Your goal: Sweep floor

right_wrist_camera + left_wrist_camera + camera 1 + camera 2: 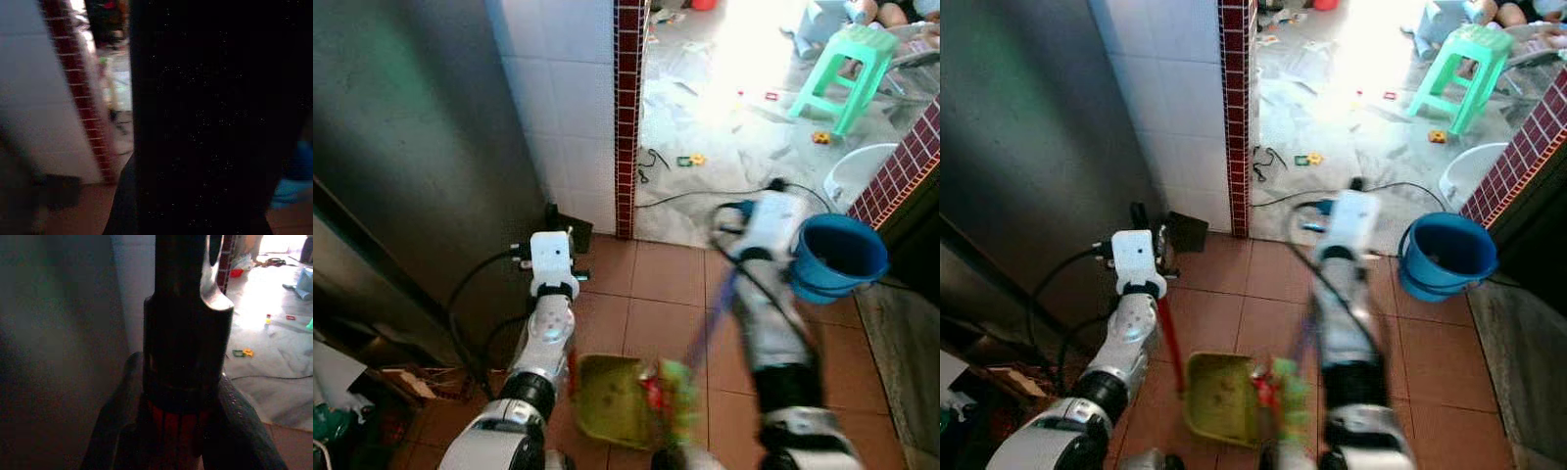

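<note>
The left gripper's (181,431) jaws are clamped on the red handle (1171,343) of the dustpan (1219,399), as the left wrist view shows. The yellow-green dustpan sits on the brown tiled floor (1430,362) between the two arms. The right gripper's (195,147) jaws are too dark and blurred to tell, though a purple broom handle (710,318) runs beside that arm, down to green bristles (677,392) at the dustpan's edge. A blue bucket (837,257) stands just to the right. A green stool (847,73) stands well beyond, on the littered pale floor.
</note>
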Controlling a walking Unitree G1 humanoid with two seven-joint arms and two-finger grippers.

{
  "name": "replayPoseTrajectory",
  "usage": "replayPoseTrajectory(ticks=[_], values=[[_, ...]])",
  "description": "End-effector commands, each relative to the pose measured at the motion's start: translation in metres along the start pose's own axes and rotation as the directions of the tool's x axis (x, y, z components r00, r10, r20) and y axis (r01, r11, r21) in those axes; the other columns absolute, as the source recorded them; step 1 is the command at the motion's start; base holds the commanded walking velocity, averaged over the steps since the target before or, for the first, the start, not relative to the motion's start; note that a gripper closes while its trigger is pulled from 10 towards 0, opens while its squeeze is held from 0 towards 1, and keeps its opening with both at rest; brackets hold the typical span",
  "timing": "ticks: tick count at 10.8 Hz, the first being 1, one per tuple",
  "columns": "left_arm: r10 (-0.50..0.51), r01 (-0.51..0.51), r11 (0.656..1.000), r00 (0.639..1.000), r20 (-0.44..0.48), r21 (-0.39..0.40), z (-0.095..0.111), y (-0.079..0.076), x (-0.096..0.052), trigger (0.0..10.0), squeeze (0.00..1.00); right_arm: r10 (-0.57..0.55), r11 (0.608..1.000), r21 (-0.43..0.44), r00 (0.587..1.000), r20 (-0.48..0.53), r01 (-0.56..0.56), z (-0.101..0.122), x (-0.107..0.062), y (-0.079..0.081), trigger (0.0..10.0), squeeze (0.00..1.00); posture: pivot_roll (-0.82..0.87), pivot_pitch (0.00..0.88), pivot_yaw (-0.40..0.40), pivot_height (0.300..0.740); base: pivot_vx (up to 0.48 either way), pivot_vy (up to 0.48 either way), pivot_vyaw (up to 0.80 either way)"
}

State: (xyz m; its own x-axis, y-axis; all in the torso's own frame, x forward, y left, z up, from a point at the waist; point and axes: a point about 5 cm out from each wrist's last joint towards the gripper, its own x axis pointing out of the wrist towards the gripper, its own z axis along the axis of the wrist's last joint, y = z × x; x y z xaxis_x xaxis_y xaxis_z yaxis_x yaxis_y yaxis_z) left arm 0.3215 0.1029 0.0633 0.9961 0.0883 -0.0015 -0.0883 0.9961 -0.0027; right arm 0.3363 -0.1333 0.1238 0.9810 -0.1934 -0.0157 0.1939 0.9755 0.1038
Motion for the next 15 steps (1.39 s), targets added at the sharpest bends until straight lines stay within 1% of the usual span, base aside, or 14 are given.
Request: replayPoseTrajectory(ticks=[1,2,3,5,6,8,9,10,11,13,15], values=[[-0.009,0.009,1.000,0.999,0.036,-0.013,0.008,-0.002,0.005,10.0,0.00,0.045,0.994,0.101,0.999,0.012,-0.046,0.004,0.001,0.014,10.0,0.00,-0.11,0.049,0.022,0.740,0.000,0.000,0.00],[-0.021,0.021,1.000,0.999,0.037,-0.008,0.008,-0.004,0.006,10.0,0.00,0.100,0.985,0.140,0.995,0.020,-0.101,0.005,0.000,0.027,10.0,0.00,-0.10,0.042,0.019,0.740,0.000,0.000,0.00],[-0.021,0.022,1.000,0.999,0.034,-0.008,0.008,-0.004,0.006,10.0,0.00,0.187,0.961,0.194,0.980,0.071,-0.197,0.017,-0.002,0.043,10.0,0.00,-0.10,0.034,0.018,0.740,0.000,0.000,0.00],[-0.027,0.027,1.000,0.999,0.030,-0.008,0.007,-0.004,0.007,10.0,0.00,0.289,0.920,0.237,0.948,0.130,-0.313,0.036,-0.003,0.055,10.0,0.00,-0.10,0.028,0.018,0.740,0.000,0.000,0.00],[-0.031,0.031,0.999,0.999,0.028,-0.010,0.007,-0.005,0.007,10.0,0.00,0.342,0.903,0.215,0.925,0.168,-0.373,0.046,-0.004,0.058,10.0,0.00,-0.11,0.026,0.021,0.740,0.000,0.000,0.00],[-0.041,0.042,0.999,0.999,0.024,-0.015,0.007,-0.005,0.007,10.0,0.00,0.435,0.877,0.099,0.865,0.250,-0.470,0.068,-0.005,0.057,10.0,0.00,-0.11,0.027,0.025,0.740,0.000,0.000,0.00],[-0.048,0.049,0.999,0.999,0.020,-0.015,0.006,-0.006,0.007,10.0,0.00,0.477,0.867,-0.013,0.822,0.311,-0.498,0.082,-0.007,0.053,10.0,0.00,-0.11,0.028,0.027,0.740,0.000,0.000,0.00],[-0.066,0.066,0.998,0.998,0.006,-0.025,0.005,-0.006,0.008,10.0,0.00,0.467,0.879,-0.084,0.809,0.356,-0.470,0.094,-0.003,0.040,10.0,0.00,-0.11,0.030,0.028,0.740,0.000,0.000,0.00],[-0.083,0.083,0.996,0.997,0.001,-0.036,0.004,-0.007,0.007,10.0,0.00,0.451,0.890,-0.117,0.814,0.365,-0.441,0.097,0.001,0.032,10.0,0.00,-0.11,0.032,0.029,0.740,0.000,0.000,0.00],[-0.117,0.117,0.992,0.993,0.000,-0.053,0.004,-0.010,0.007,10.0,0.00,0.394,0.919,-0.169,0.842,0.369,-0.357,0.098,0.009,0.011,10.0,0.00,-0.11,0.036,0.034,0.740,0.000,0.000,0.00],[-0.135,0.135,0.990,0.991,0.003,-0.047,0.003,-0.009,0.006,10.0,0.00,0.319,0.941,-0.230,0.878,0.356,-0.249,0.087,0.010,-0.006,10.0,0.00,-0.10,0.041,0.042,0.740,0.000,0.000,0.00]])
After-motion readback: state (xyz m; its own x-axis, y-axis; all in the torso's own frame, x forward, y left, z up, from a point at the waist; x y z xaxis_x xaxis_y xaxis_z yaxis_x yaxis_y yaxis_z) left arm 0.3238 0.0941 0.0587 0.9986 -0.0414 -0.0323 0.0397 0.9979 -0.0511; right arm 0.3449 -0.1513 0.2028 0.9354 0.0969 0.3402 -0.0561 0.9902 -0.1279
